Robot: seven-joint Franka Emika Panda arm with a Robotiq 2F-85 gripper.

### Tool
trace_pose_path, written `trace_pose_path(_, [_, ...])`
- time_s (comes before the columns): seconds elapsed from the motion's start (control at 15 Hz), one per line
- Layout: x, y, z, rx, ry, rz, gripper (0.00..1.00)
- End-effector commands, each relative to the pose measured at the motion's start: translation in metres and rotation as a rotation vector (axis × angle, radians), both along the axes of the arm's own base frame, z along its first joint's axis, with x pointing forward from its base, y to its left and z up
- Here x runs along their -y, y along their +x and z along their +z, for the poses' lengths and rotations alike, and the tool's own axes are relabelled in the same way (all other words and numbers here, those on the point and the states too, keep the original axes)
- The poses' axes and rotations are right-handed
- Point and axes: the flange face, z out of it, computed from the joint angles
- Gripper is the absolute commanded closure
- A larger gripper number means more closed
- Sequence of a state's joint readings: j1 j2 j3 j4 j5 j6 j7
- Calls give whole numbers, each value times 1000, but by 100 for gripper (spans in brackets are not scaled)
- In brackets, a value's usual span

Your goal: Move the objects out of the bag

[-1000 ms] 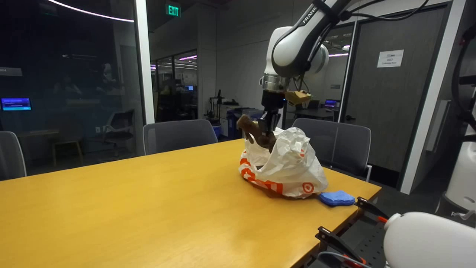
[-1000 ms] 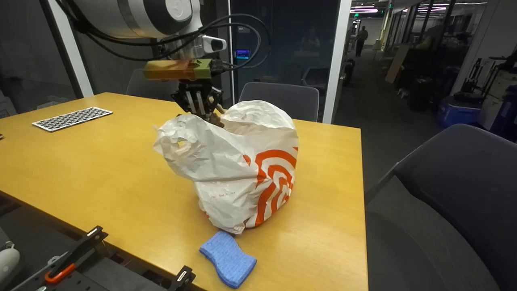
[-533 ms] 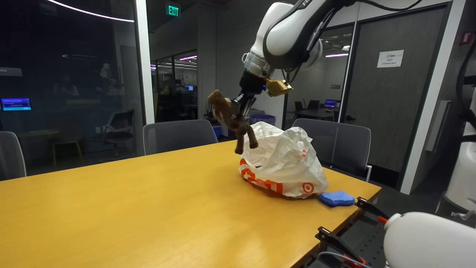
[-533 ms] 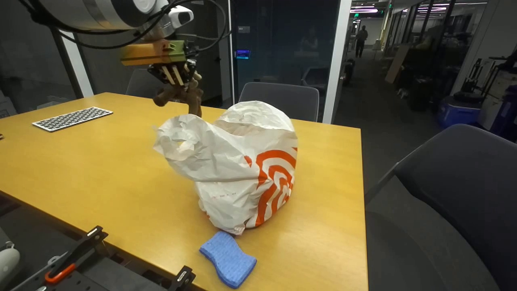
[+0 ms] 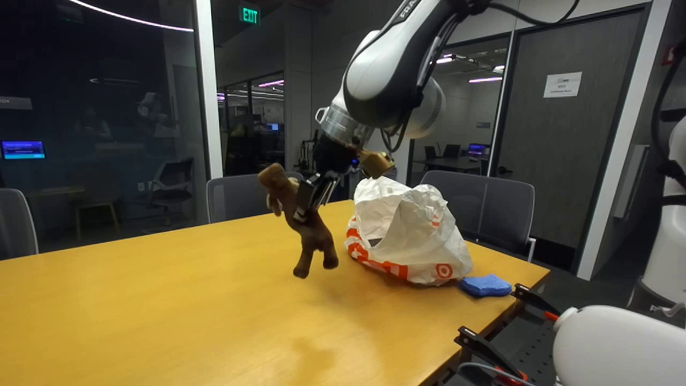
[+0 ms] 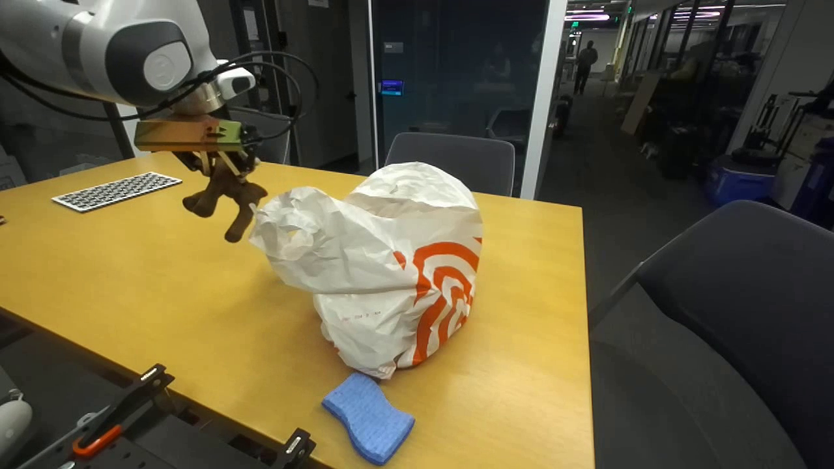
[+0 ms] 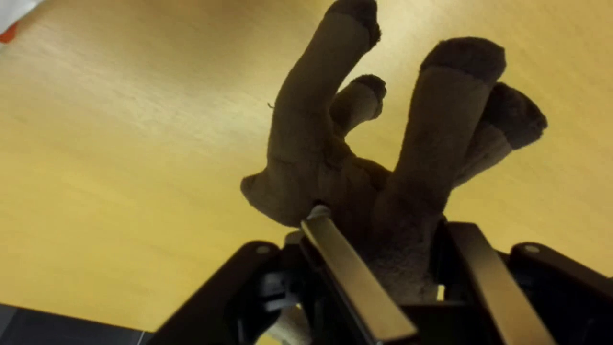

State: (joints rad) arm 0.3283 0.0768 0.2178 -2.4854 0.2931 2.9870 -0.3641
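Gripper opening around the long brown plush animal: its body lies between the two fingers, legs hanging below the tips, the whole suspended above the table, outside and near the white bag.

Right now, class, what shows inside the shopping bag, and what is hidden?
In an exterior view, a dark patch shows inside the bag, too little to name. The bag itself covers the rest.

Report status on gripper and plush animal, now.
Gripper around plush animal, firmness of hold unclear. Plush animal aloft over table, out of bag. Bag alongside, apparently not in the way.
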Motion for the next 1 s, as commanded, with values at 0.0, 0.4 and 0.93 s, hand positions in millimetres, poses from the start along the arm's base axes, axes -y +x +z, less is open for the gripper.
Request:
trace_pose_path(0.0, [13, 25, 2, -16, -44, -29, 24])
trace_pose_path(0.4, [34, 92, 42, -170, -121, -179, 0])
trace_pose_path(0.93, [118, 146, 97, -391, -158, -600, 0])
